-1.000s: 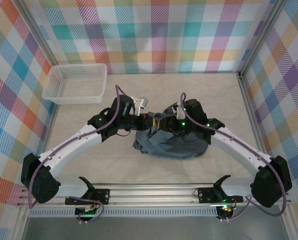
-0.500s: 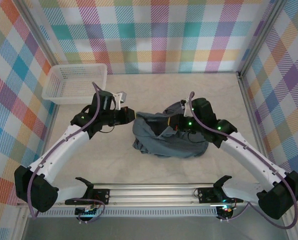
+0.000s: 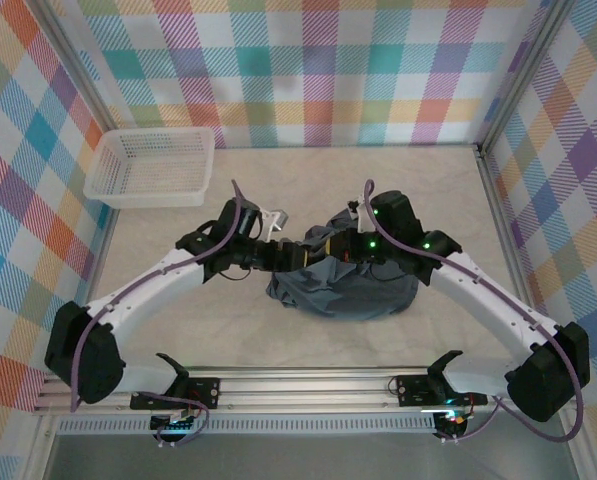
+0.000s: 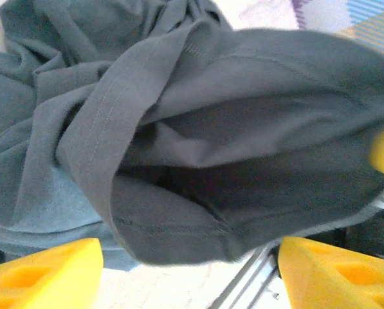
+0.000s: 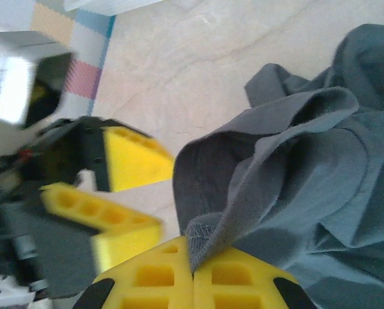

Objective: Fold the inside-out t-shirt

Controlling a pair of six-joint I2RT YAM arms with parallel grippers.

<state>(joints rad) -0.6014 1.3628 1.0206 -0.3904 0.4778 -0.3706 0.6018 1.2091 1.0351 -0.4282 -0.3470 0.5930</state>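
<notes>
**Right gripper point(image 5: 193, 265) clamped on t-shirt point(image 5: 294, 161) hem; left gripper point(image 5: 161, 196) open just opposite**

Seen from the right wrist, the right gripper's yellow fingers point(image 5: 243, 256) are pressed tip to tip w/ a stitched hem edge of the dark slate-grey t-shirt nipped btwn them. From that pinch the cloth lifts in a ridge, then spreads ahead & off to one side in loose rumples. The left gripper sits just beside that lifted edge, on the other side, pointing toward it, its two yellow fingers spread apart. Pale worktop point(image 5: 198, 64) lies beyond.

Left wrist view: the left gripper's fingers point(image 4: 44, 273) stand wide at both lower corners. Straight ahead of them a hemmed opening of the shirt gapes, dark inside, w/ stitching along its rim. Sleeve or bottom hem: can't tell. The cloth hangs just ahead of the fingertips, but contact can't be made out.

From above, both grippers meet nose to nose over the far edge of the shirt. The shirt is a crumpled heap on the worktop, mostly nearer the arm bases than the grippers & more under the right one. A white mesh basket point(image 3: 153, 165) is well apart, beyond the left gripper & out to its left, in the far corner.
</notes>
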